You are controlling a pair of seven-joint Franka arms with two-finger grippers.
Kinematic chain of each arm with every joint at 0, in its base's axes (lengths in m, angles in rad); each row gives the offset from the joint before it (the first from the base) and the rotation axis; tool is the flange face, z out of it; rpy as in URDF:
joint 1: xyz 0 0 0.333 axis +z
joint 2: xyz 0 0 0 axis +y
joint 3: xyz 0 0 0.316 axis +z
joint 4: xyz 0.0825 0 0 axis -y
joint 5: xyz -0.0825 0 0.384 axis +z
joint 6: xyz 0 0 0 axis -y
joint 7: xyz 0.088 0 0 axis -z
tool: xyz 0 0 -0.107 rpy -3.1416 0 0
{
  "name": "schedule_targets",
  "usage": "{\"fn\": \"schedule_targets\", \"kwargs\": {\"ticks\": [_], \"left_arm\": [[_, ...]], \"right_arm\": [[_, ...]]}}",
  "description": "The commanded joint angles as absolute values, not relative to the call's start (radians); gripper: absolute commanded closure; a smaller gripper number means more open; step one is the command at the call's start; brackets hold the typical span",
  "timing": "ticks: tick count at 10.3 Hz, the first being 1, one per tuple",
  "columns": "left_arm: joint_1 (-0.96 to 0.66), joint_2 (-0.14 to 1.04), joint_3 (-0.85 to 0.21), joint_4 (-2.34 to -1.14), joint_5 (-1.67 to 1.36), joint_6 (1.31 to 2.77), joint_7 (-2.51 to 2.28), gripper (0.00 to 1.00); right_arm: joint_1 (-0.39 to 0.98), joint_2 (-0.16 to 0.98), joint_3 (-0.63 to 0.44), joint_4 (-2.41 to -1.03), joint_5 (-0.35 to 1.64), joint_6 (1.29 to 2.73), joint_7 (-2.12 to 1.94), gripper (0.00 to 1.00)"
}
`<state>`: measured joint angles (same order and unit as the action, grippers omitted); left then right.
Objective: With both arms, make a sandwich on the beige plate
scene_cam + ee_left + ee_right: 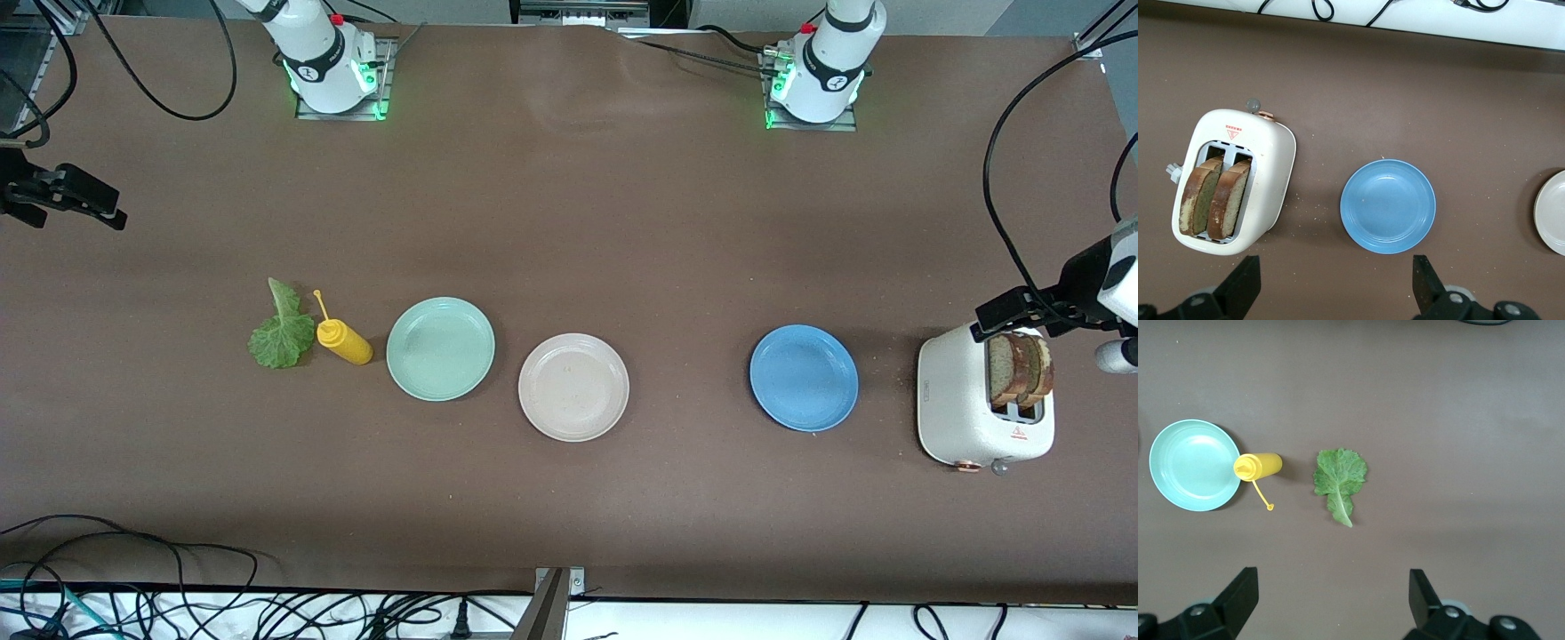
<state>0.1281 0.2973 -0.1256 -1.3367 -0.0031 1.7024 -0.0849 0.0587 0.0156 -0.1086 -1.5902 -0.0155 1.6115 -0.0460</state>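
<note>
The beige plate point(573, 387) lies bare at mid-table, between a mint-green plate point(440, 348) and a blue plate point(804, 377); its rim shows in the left wrist view point(1553, 212). Two brown bread slices point(1021, 366) point(1215, 200) stand in a white toaster point(956, 400) point(1268, 167) at the left arm's end. A green lettuce leaf point(281, 333) point(1339, 475) lies flat toward the right arm's end. My left gripper point(1013, 316) point(1336, 293) hangs open and holds nothing, high beside the toaster. My right gripper point(89, 200) point(1331, 600) hangs open over bare table, well apart from the leaf.
A yellow squeeze bottle point(345, 341) point(1258, 467) lies on its side between the lettuce and the mint-green plate point(1195, 465). The blue plate point(1388, 205) is bare. Cables run along the table's edge nearest the front camera.
</note>
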Motion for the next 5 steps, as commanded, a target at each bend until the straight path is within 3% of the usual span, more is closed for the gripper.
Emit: {"fn": "schedule_targets", "kwargs": {"ticks": [1,5], "left_arm": [[0.152,0.307,-0.123,-1.327,0.026,1.695,-0.002,0.0],[0.201,0.365,-0.123,-1.325,0.116,1.698,0.11,0.0]], "right_arm": [[0.063,0.011,-0.104,-1.575,-0.029,1.598,-0.046,0.0],[0.061,0.011,-0.11,-1.575,-0.026,1.592,-0.045,0.0]]}}
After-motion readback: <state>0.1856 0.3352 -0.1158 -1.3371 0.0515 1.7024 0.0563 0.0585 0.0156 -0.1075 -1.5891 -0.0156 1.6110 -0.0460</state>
